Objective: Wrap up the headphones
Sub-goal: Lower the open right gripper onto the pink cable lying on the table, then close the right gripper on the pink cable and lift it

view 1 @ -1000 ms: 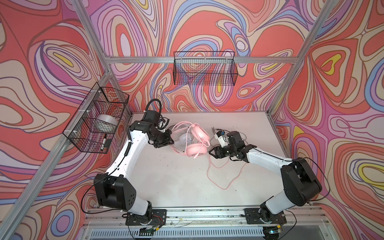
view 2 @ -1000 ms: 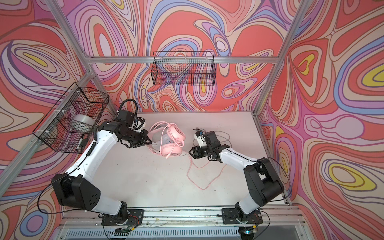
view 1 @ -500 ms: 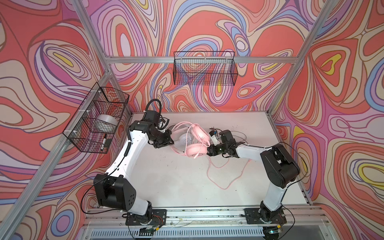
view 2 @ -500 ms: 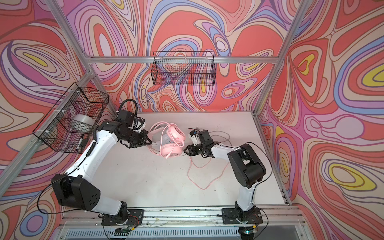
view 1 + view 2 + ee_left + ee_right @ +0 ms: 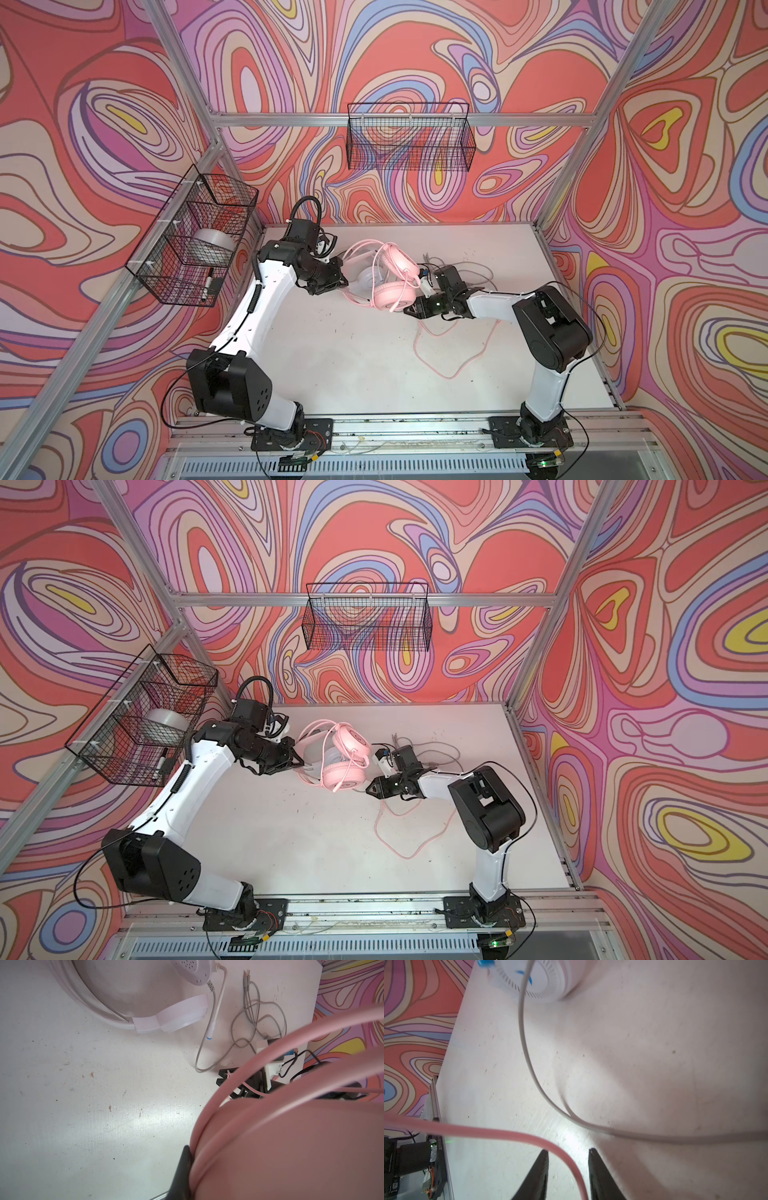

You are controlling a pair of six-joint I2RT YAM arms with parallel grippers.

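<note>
Pink headset [image 5: 395, 297]: left gripper [image 5: 343, 279] clamps headband [image 5: 332, 1026]; right gripper [image 5: 568, 1150] gapes astride pink cable [image 5: 488, 1132], should pinch centred, then wind gently

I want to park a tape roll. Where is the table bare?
Bare: the front, between the left arm and the pink cable; the back right corner, behind the grey cable. Crowded: back middle, with pink headset, white headset, left hand, right hand.

No word, brand or number could be read in any view. The white headset [image 5: 542, 980] bore blue marks on its earcup, too blurred to make out as a letter or a sign. The pink headset [image 5: 395, 293] and the baskets [image 5: 409, 141] showed no legible print.
</note>
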